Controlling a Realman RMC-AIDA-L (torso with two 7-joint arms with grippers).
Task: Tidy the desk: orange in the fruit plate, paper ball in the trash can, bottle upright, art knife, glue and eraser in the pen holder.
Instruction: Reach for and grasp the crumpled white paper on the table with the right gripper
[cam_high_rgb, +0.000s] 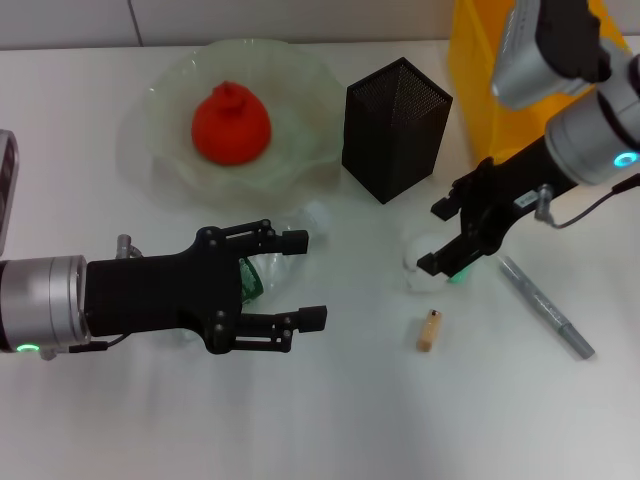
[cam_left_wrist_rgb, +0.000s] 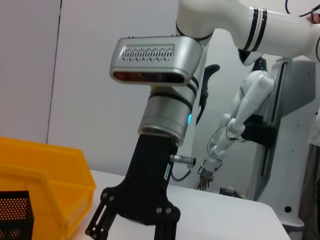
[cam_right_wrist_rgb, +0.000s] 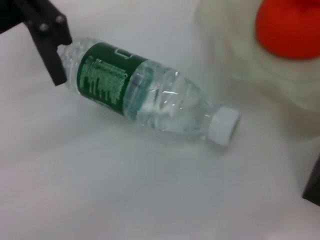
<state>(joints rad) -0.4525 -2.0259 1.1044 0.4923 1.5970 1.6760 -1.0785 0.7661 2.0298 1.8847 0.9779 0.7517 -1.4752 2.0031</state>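
Over the lying bottle (cam_right_wrist_rgb: 145, 95): left gripper (cam_high_rgb: 305, 280), jaws wide, empty.
Right gripper (cam_high_rgb: 436, 236) spread near paper ball (cam_high_rgb: 424, 262); orange (cam_high_rgb: 231, 123) in plate (cam_high_rgb: 160, 150).

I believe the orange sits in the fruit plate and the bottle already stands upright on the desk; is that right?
Not quite: the bottle lies on its side, as the right wrist view shows. The orange does sit in the fruit plate.

Red-orange orange (cam_high_rgb: 231, 124), pale-green fruit plate (cam_high_rgb: 170, 150), black mesh pen holder (cam_high_rgb: 395, 128), yellow trash can (cam_high_rgb: 478, 70)
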